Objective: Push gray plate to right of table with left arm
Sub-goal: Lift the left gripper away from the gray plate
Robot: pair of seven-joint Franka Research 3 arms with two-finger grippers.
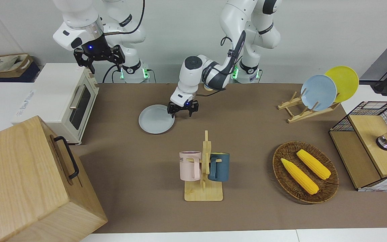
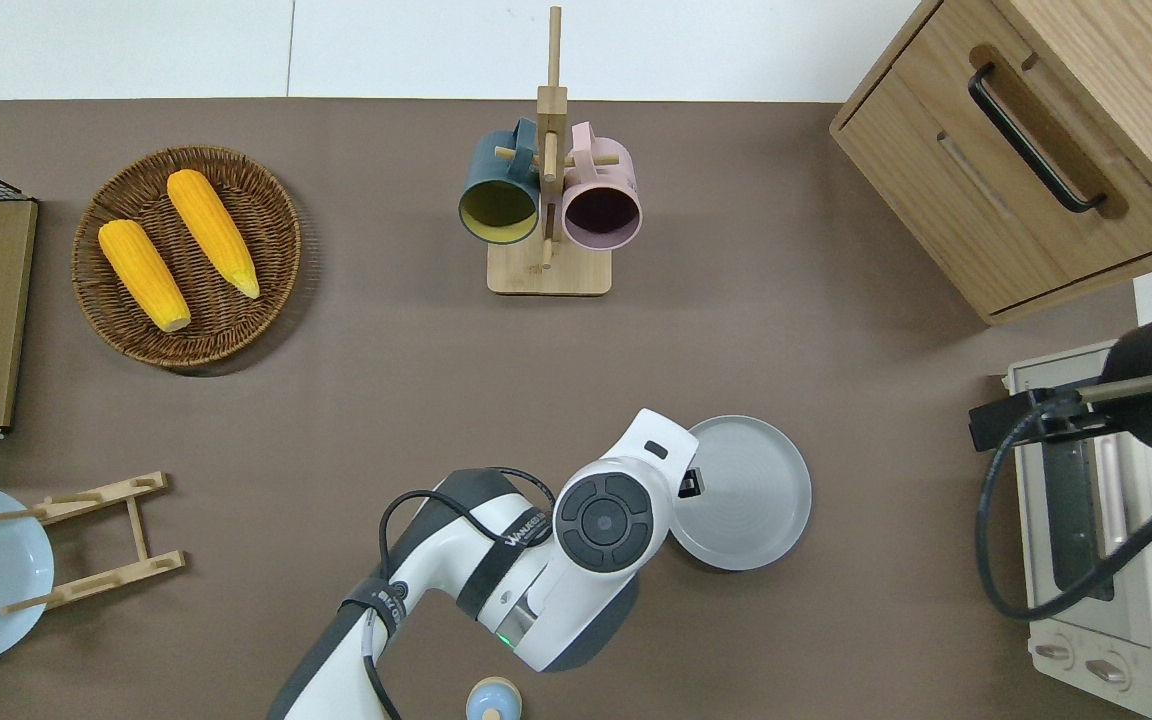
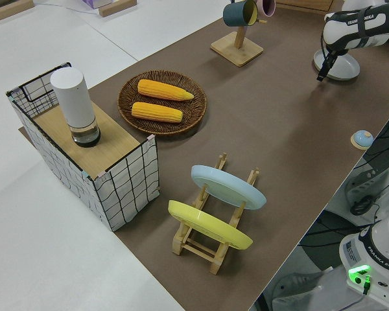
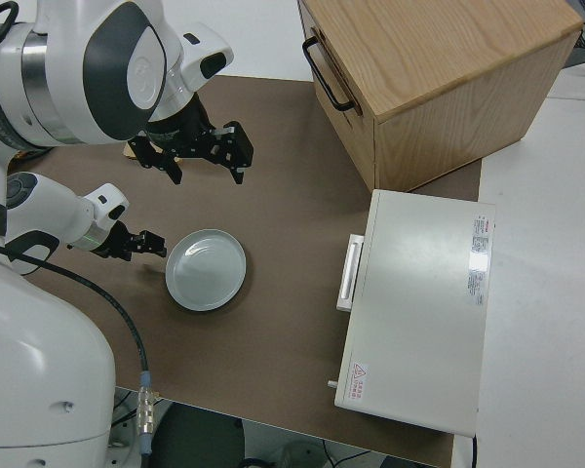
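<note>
Gray plate point(image 1: 156, 119) lies flat on the table point(image 1: 247, 141), round and shallow, pale with a faint blue tint, a raised rim and an empty inside. It sits near the robots' edge, between the mug rack point(image 1: 204, 168) and the robots, toward the right arm's end of the table, with the white toaster oven point(image 1: 64, 101) well apart from it at that end.

The left gripper point(image 1: 182, 111) is low above the table just beside the plate, at the rim that faces the left arm's end. Its fingers stand wide apart and hold nothing; one finger point(image 1: 171, 113) is at the plate's rim, though contact is hard to judge. In the overhead view the left arm's wrist covers part of that edge of the plate point(image 2: 741, 492).

The right arm is parked, the right gripper point(image 1: 99, 57) spread open with nothing in it.
</note>
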